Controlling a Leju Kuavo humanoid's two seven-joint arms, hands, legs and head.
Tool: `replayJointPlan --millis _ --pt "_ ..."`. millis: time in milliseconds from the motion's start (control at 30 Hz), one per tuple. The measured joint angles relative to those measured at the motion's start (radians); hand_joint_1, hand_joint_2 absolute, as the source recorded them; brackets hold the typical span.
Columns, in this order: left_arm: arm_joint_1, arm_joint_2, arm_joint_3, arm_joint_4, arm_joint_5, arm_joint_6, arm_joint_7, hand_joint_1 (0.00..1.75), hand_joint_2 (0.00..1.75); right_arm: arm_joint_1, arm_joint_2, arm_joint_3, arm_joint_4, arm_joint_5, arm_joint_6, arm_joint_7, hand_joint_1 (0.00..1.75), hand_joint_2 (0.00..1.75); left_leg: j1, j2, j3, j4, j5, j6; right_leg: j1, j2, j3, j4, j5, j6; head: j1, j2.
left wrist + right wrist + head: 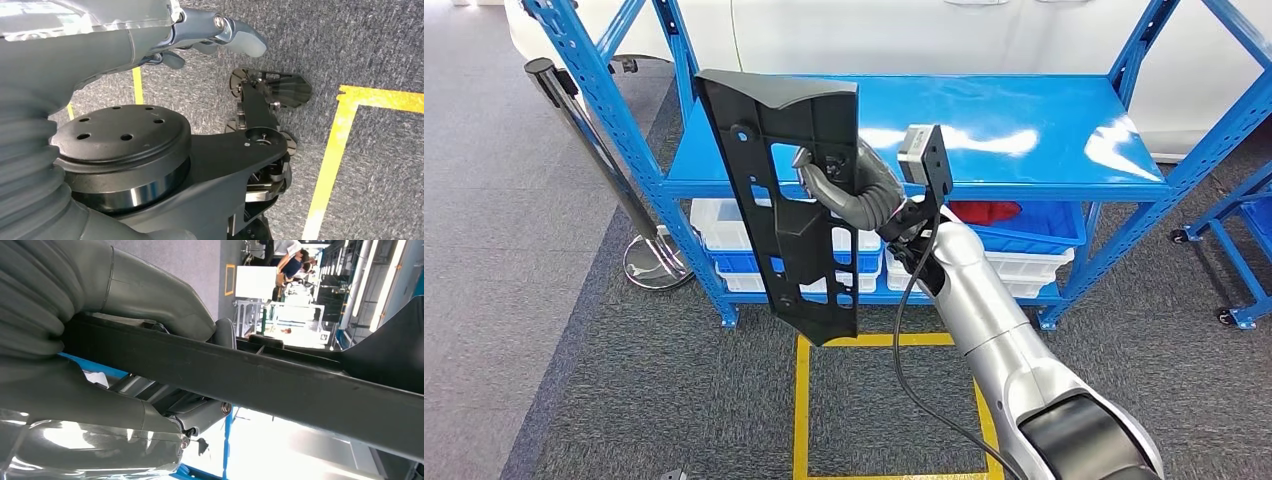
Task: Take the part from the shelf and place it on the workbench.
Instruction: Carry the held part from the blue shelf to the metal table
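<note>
A long flat black plastic part [786, 200] with several cut-outs hangs upright in front of the blue shelf [984, 130]. My right hand [839, 185] grips it through a mid-height opening, clear of the shelf's top board. Close up, the part [260, 380] runs as a dark bar across the right wrist view, with the hand [125, 355] wrapped around it. My left hand [210, 35] hangs low over the carpet; its fingers are open with nothing in them.
White and blue bins [724, 225] sit on the shelf's lower level, one holding something red [984, 212]. A stanchion post [589, 130] with a round base stands left of the shelf. Yellow floor tape [802, 400] marks a square on the grey carpet below me.
</note>
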Motion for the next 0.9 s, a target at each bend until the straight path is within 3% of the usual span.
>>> replayJointPlan --millis 267,433,533,600,667,700,733,767,833,900 --pt "0.000 0.000 0.000 0.000 0.006 0.001 0.000 0.00 1.75 -0.010 0.011 -0.012 0.000 0.000 0.009 0.005 1.75 1.75 0.000 0.000 0.000 0.001 0.000 0.000 0.000 0.000 0.000 0.000 0.000 0.000 0.000 0.000" --pt "0.001 0.003 0.000 0.000 0.007 0.000 -0.001 0.00 1.75 -0.011 0.017 -0.016 -0.003 0.000 0.010 0.003 1.75 1.75 -0.002 0.000 -0.006 0.010 -0.004 0.012 -0.004 -0.001 -0.001 -0.002 0.004 0.006 -0.001 0.000" --pt "0.001 0.004 0.000 0.000 0.007 0.001 -0.001 0.00 1.75 -0.015 0.021 -0.021 -0.016 -0.001 0.012 0.008 1.75 1.75 0.004 0.003 0.005 -0.015 0.010 0.021 -0.001 0.000 -0.001 0.003 -0.005 0.016 0.000 0.000" --pt "0.000 0.003 0.000 0.000 0.007 0.001 -0.001 0.00 1.75 -0.022 0.021 -0.023 -0.021 -0.002 0.012 0.012 1.75 1.75 0.011 0.007 0.012 -0.033 0.020 0.026 -0.004 0.000 -0.034 0.080 -0.055 0.024 0.002 0.000" --pt "0.000 0.003 0.000 0.000 0.007 0.001 -0.001 0.00 1.75 -0.026 0.021 -0.026 -0.022 -0.003 0.012 0.017 1.75 1.75 0.012 0.009 0.011 -0.035 0.022 0.027 -0.011 0.000 -0.092 0.209 -0.117 0.033 0.003 0.000" --pt "0.000 0.003 0.000 0.000 0.006 0.001 -0.001 0.00 1.75 -0.026 0.021 -0.027 -0.022 -0.002 0.012 0.020 1.75 1.75 0.013 0.010 0.011 -0.034 0.022 0.026 -0.017 0.000 -0.111 0.252 -0.128 0.038 0.003 0.000" --pt "0.001 0.003 0.000 0.000 0.005 0.001 -0.001 0.00 1.75 -0.027 0.021 -0.028 -0.023 -0.002 0.012 0.023 1.75 1.75 0.016 0.010 0.010 -0.032 0.021 0.023 -0.022 -0.001 -0.114 0.258 -0.121 0.044 0.003 0.000" --pt "0.001 0.003 0.000 0.000 0.004 0.001 -0.001 0.00 1.75 -0.028 0.021 -0.029 -0.025 0.000 0.012 0.026 1.75 1.75 0.020 0.010 0.009 -0.028 0.019 0.018 -0.028 -0.002 -0.096 0.225 -0.096 0.049 0.003 0.000" --pt "0.000 0.002 0.000 0.000 0.000 0.000 -0.001 0.00 1.75 -0.037 0.021 -0.029 -0.031 0.002 0.012 0.031 1.75 1.75 0.028 0.011 0.004 -0.014 0.012 0.004 -0.037 -0.008 -0.029 0.096 -0.037 0.060 0.004 0.000" --pt "-0.001 0.003 0.000 0.000 -0.002 0.000 -0.001 0.00 1.75 -0.050 0.022 -0.029 -0.037 0.003 0.012 0.036 1.75 1.75 0.027 0.011 -0.003 0.003 0.006 -0.014 -0.037 -0.008 0.004 0.021 -0.015 0.051 0.005 0.000"
